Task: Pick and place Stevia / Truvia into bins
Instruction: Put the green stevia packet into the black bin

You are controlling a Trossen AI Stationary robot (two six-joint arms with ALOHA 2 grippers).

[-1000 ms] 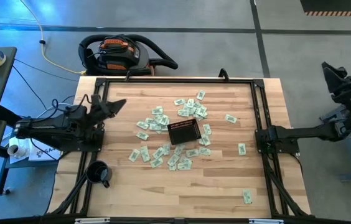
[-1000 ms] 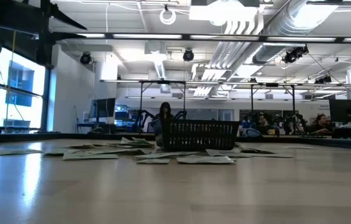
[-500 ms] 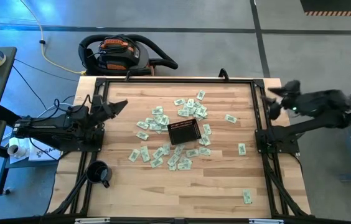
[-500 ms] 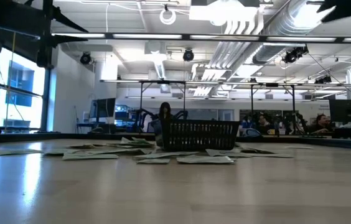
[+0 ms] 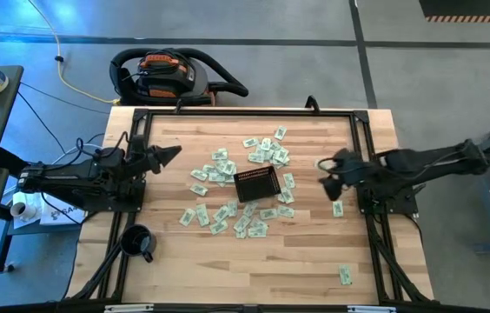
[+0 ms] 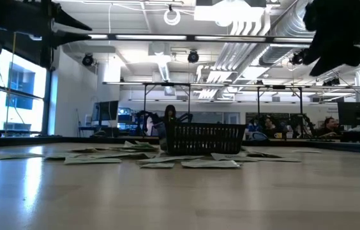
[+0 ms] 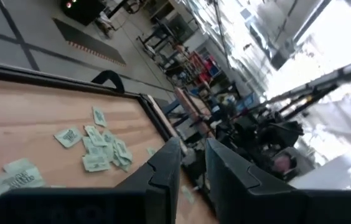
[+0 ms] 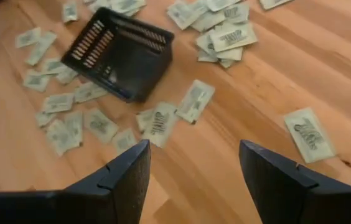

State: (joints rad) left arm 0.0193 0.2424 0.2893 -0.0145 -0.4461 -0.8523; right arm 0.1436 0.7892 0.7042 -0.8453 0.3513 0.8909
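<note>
Green sachets (image 8: 195,100) beyond parted fingers (image 8: 278,177)

A pale wooden tabletop (image 5: 314,252) with a black metal frame carries a small black rectangular mesh basket (image 5: 256,183) near its middle. Many small pale green and white paper sachets (image 5: 219,165) lie scattered around the basket, most of them close to it on every side, with one apart near the right edge (image 5: 338,208) and another well apart by the near right corner (image 5: 346,275). A round black mug with a handle (image 5: 137,242) stands near the left front corner. The left gripper (image 5: 168,152) sits at the tabletop's left edge, pointing toward the sachets. The right gripper (image 5: 332,175) hangs blurred over the right side of the tabletop, between the basket and the frame. Beyond the far edge, an orange and black vacuum cleaner (image 5: 165,73) rests on the grey floor.
</note>
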